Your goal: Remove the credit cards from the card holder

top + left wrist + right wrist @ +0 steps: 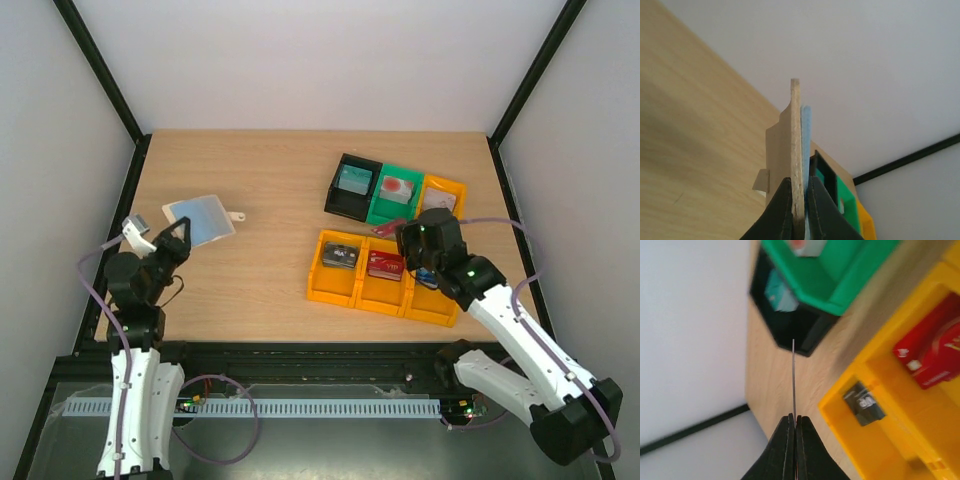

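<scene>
Clamping tight, the left black two-finger gripper [800, 181]: jaws together on the near edge of the pale beige bifold card holder [784, 137], which is held roughly flat over the left of the wooden table [260, 290]. (Obs 1)

Pale blue layer against its inner face. Card or lining, cannot tell. The wallet looks light and soft, apt to flop. Best held near the fold, leaving the pocket mouths free. (Obs 2)

Likewise closed, the right gripper [794, 419] pinches a thin plastic credit card [793, 371]. Edge-on at the wrist, reddish from overhead, over the bins. (Obs 1)

Judged stiff, light and slick. The flat faces near one short end are the hold; a loose pinch could let it slide. (Obs 2)

Beyond: a row of yellow plastic bins [332, 297], then a black bin [340, 205] and a green bin [385, 213]. Any writing? (Obs 1)

White marks on a red pack [932, 352], pale print on a dark item [863, 402]. Both blurred, nothing readable. (Obs 2)
</scene>
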You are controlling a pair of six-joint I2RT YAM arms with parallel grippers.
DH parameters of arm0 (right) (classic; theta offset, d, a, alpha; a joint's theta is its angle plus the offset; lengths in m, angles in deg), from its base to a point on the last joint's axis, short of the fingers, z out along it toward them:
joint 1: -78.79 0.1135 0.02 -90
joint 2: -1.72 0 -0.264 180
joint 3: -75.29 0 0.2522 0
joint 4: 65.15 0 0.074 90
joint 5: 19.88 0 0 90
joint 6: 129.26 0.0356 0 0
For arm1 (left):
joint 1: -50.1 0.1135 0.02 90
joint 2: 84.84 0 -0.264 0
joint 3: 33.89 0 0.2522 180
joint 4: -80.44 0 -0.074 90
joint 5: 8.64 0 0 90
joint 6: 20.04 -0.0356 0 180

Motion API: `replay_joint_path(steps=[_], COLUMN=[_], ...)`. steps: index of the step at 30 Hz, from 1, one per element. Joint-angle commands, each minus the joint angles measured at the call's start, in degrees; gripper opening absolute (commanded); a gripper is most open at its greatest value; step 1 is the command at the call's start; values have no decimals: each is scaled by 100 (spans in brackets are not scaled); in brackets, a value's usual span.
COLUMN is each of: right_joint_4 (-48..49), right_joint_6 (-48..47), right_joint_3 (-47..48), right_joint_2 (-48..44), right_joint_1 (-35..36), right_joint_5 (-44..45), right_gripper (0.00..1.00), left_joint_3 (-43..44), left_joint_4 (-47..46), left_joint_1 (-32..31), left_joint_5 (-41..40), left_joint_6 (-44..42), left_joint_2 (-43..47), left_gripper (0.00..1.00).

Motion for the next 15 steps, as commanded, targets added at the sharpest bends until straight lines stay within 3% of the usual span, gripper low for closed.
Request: replay_joint_path(steps=[1,7,12,15], right_joint_4=[-220,-1165,-443,-370], right_joint_6=[1847,2315,3095,3120], right_joint_3=[-506,-278,-982,-881], right_joint_2=[345,682,523,823], right_joint_1=[23,111,154,180], right_joint_5=[433,890,903,962], right_gripper=[2,1,1,1], left_joint_3=[-206,-570,-765,-783], left_joint_4=[407,741,677,655], left_joint_1=[64,72,78,75], left_joint_5=[-340,-452,-440,-430], left_joint_6=[190,373,475,493], left_joint_2=[176,388,432,425], left_gripper=[2,2,2,2])
